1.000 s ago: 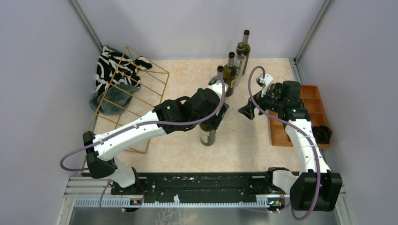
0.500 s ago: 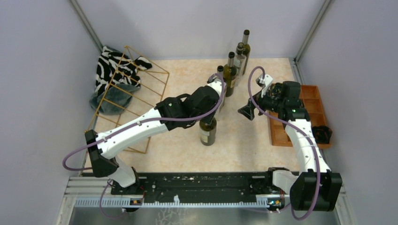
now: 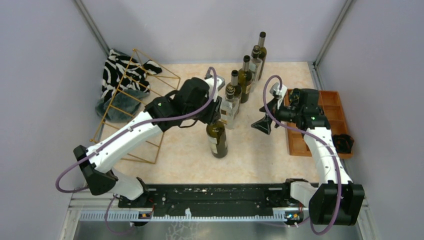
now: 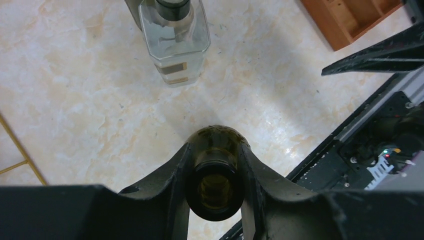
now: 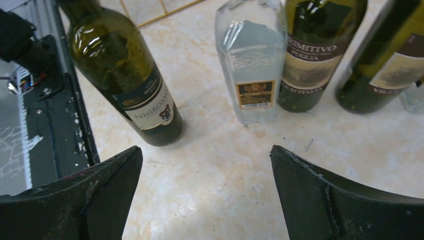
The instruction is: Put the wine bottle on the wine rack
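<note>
A dark green wine bottle point(image 3: 217, 141) stands mid-table, leaning slightly. My left gripper point(image 3: 213, 118) is shut on its neck from above. In the left wrist view the open bottle mouth point(image 4: 215, 186) sits pinched between both fingers of the left gripper point(image 4: 215, 167). The right wrist view shows the same bottle point(image 5: 127, 75) with its label. The gold wire wine rack point(image 3: 136, 95) stands at the far left; one of its wires point(image 4: 19, 150) shows beside the bottle. My right gripper point(image 3: 263, 124) hangs open to the right of the bottles, with nothing between its fingers point(image 5: 205, 152).
A clear square bottle point(image 3: 230, 106) point(image 4: 174, 40) point(image 5: 252, 60) stands just behind the held bottle. Several dark bottles point(image 3: 245, 76) line up toward the back. A wooden compartment tray point(image 3: 327, 107) lies at the right. A zebra-print cloth point(image 3: 120, 75) lies behind the rack.
My left gripper has shut on the bottle's neck and the arm has swung left, tilting the bottle slightly that way. The right gripper has shifted a little toward the front and left.
</note>
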Robot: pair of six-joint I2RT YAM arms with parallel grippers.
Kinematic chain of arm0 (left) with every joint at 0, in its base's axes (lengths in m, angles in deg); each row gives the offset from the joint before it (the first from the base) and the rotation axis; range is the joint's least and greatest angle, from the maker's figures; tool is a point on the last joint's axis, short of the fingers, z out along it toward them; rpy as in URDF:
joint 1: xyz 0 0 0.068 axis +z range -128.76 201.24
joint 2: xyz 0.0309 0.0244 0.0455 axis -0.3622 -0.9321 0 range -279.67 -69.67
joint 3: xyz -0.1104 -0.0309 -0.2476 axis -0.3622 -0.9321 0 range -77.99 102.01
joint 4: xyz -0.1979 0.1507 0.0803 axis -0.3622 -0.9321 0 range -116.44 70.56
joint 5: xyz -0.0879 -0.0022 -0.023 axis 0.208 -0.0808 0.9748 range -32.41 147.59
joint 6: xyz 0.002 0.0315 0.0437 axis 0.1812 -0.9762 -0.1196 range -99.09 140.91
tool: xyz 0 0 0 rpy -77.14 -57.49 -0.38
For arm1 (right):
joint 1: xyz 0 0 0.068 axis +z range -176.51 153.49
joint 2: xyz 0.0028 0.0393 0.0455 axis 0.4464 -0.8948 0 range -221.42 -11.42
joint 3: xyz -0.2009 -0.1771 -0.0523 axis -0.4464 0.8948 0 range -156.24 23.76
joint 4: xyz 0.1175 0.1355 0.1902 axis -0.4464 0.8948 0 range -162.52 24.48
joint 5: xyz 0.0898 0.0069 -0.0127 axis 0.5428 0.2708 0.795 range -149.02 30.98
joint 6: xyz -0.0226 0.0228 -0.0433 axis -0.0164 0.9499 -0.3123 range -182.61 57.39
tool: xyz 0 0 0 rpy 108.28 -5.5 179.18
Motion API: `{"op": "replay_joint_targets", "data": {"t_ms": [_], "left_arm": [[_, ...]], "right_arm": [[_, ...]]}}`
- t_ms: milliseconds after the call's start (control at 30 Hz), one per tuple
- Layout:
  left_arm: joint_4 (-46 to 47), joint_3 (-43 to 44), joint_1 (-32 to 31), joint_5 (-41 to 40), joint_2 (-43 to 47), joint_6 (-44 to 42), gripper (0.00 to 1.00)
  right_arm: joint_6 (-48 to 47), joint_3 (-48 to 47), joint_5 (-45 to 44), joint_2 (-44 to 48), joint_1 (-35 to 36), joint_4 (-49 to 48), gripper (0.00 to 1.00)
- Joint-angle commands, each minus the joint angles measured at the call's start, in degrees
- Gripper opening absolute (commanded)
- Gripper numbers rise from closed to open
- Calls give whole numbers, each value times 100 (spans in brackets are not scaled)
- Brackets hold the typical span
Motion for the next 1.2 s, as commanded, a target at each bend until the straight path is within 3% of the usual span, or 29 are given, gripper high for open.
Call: {"op": "replay_joint_targets", "data": {"t_ms": [0,200,500,867,1067,1167], "left_arm": [[1097,18,248,1409,428,-108,0],[1562,-184,481,2008,483,25,0],[2587,-753,824,2857,631,633,0],[3276,-1142,855,2938,756,1038,0],[3828,-1527,857,2805,993,1145,0],[4229,-1757,852,2789,1178,1204,0]], "right_arm": [[-858,22,964,4,73,339,98],[-1344,213,1477,-88,516,474,98],[-1163,382,1360,-176,942,146,98],[-636,555,1083,-411,1831,-465,98],[165,771,1054,-517,2138,-1244,98],[316,789,917,-603,2317,-1410,94]]}}
